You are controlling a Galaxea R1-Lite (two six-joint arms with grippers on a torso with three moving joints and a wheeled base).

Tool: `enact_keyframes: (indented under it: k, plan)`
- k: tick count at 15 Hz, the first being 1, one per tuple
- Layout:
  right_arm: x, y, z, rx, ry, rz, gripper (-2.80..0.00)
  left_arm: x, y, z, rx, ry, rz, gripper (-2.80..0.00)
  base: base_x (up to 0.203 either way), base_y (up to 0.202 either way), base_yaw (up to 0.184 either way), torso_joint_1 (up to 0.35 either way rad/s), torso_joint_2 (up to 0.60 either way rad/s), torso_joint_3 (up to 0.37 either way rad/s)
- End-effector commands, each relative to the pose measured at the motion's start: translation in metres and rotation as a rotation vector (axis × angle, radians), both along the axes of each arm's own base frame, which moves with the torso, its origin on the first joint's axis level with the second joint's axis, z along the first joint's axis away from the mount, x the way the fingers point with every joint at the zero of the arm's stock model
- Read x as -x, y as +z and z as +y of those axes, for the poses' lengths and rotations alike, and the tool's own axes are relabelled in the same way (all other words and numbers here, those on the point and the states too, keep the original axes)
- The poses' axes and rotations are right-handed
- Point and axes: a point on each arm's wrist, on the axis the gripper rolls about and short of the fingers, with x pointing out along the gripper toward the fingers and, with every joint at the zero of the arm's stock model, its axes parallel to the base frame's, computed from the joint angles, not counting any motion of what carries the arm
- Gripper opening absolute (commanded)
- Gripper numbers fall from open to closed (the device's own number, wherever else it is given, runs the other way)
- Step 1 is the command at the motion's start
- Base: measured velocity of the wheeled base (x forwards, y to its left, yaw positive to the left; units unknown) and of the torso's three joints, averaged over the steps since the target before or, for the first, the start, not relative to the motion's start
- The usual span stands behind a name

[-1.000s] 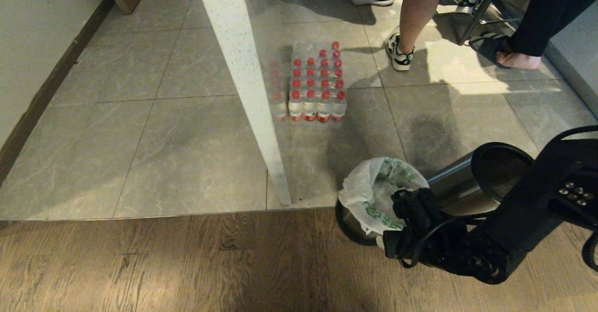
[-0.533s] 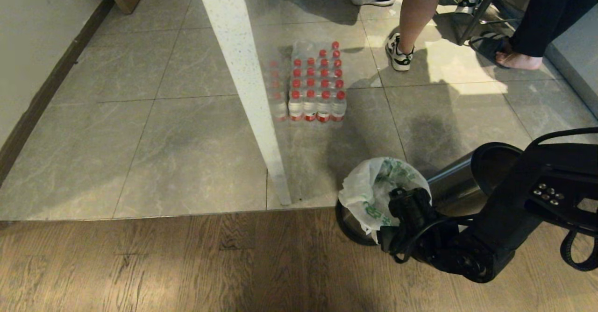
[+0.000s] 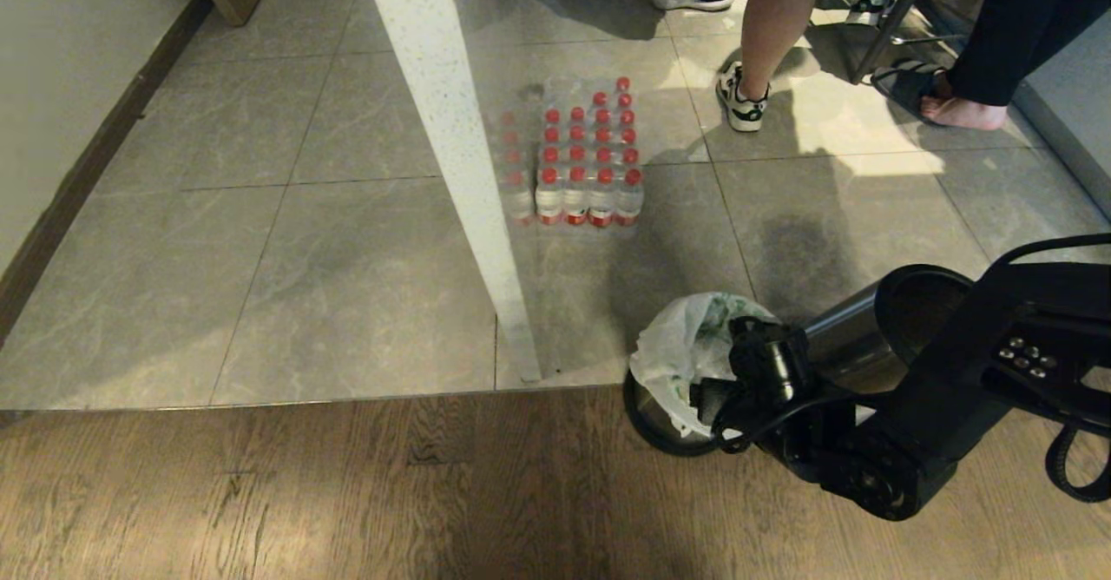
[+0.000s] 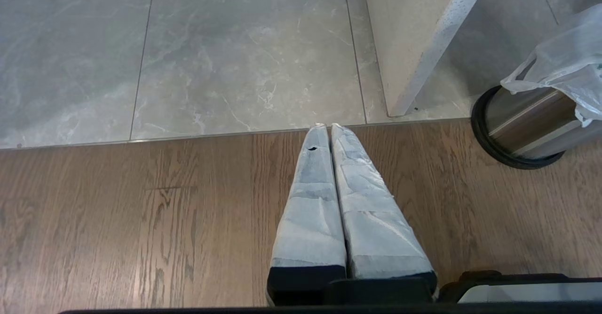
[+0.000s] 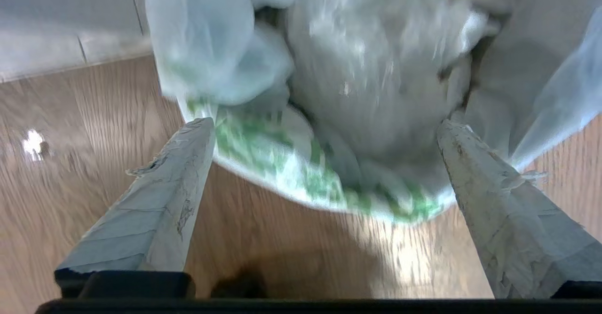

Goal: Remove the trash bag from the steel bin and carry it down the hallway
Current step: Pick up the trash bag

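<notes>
The steel bin (image 3: 647,411) stands on the wooden floor beside the tile edge. The trash bag (image 3: 673,346), thin white plastic with green print, lines it and is folded over the rim. My right gripper (image 3: 725,389) hangs over the bag's mouth, pointing down. In the right wrist view that gripper (image 5: 325,123) is open, its taped fingers (image 5: 188,163) wide apart on either side of the bag's near rim (image 5: 291,163), holding nothing. My left gripper (image 4: 327,127) is shut and empty over the wood floor, with the bin (image 4: 517,126) and bag (image 4: 564,55) off to one side.
A second steel bin (image 3: 924,302) with a black rim stands just right of the lined one. A white speckled post (image 3: 460,172) meets the floor at the tile edge. A pack of red-capped bottles (image 3: 581,154) sits on the grey tiles (image 3: 260,241). People's legs (image 3: 764,42) stand farther back.
My right gripper's wrist has turned and shifted from the bag's near side to over its mouth. The bin and bag have stayed in place.
</notes>
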Motion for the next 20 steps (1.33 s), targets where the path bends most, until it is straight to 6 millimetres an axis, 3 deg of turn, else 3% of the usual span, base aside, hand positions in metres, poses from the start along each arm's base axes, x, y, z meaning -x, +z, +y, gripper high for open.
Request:
enact_keyframes:
  k: [1, 5, 10, 15, 20]
  plan:
    - [-0.002, -0.002, -0.001, 0.001, -0.016, -0.007, 0.0, 0.0, 0.0, 0.0, 0.002, 0.0, -0.002, -2.8, 0.0, 0.0, 0.0, 0.0, 0.0, 0.0]
    - [0.01, 0.004, -0.006, 0.018, -0.019, 0.04, 0.0, 0.0, 0.0, 0.0, 0.0, 0.0, -0.001, -2.8, 0.0, 0.0, 0.0, 0.0, 0.0, 0.0]
    - [0.019, -0.002, -0.007, 0.01, 0.025, 0.154, 0.0, 0.0, 0.0, 0.0, 0.001, 0.0, -0.001, -2.8, 0.0, 0.0, 0.0, 0.0, 0.0, 0.0]
    - [0.011, -0.017, -0.003, -0.012, 0.023, 0.188, 0.0, 0.0, 0.0, 0.0, 0.002, 0.0, -0.002, -2.8, 0.0, 0.0, 0.0, 0.0, 0.0, 0.0]
    - [0.005, -0.014, -0.001, -0.042, 0.02, 0.126, 0.0, 0.0, 0.0, 0.0, 0.0, 0.0, -0.001, -2.8, 0.0, 0.0, 0.0, 0.0, 0.0, 0.0]
